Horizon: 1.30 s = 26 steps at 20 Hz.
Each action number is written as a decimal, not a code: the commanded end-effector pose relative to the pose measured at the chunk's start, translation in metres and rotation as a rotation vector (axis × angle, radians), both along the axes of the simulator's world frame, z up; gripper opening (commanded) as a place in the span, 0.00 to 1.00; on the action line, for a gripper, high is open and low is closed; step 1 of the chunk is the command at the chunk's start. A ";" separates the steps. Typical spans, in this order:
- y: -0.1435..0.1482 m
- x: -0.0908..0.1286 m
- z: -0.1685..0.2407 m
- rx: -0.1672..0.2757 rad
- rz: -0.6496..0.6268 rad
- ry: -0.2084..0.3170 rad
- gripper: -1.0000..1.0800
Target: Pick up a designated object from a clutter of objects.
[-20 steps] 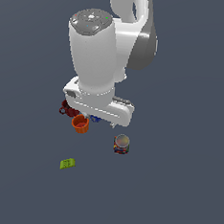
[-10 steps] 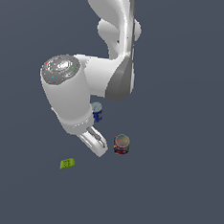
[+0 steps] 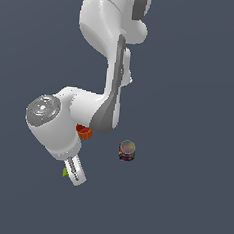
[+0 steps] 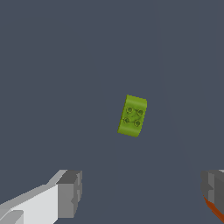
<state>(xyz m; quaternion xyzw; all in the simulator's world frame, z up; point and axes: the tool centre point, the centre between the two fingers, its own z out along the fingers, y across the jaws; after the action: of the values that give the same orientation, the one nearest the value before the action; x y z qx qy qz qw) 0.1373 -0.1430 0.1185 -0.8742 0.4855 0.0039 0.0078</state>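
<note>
The lime-green block (image 4: 132, 116) lies flat on the dark floor in the wrist view, with studs on its top. In the exterior view only a sliver of the block (image 3: 64, 172) shows beside the arm's hand. My gripper (image 4: 140, 192) is open and empty above it, its fingers (image 4: 70, 192) wide apart, the block ahead of the gap. In the exterior view the gripper's fingertips are in view below the hand (image 3: 75, 169). The orange cup (image 3: 84, 132) peeks out behind the arm. The multicoloured can (image 3: 127, 151) stands at the exterior view's right. The dark red mug and blue can are hidden.
The arm's large white wrist body (image 3: 53, 126) covers much of the clutter in the exterior view. An orange edge of the cup (image 4: 214, 210) shows beside one finger in the wrist view. The floor is plain dark grey.
The arm has swung to the exterior view's left and lowered over the lime-green block, now covering most of it. The orange cup shows again; the blue can is now hidden.
</note>
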 end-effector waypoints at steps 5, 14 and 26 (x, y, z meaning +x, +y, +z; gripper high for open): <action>-0.024 0.009 -0.035 -0.010 -0.154 0.002 0.96; -0.038 0.012 -0.056 -0.017 -0.239 0.003 0.96; -0.038 0.010 -0.092 -0.017 -0.239 0.003 0.96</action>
<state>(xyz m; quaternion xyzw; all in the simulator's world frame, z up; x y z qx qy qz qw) 0.1481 -0.1809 0.0355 -0.8105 0.5858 -0.0001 0.0002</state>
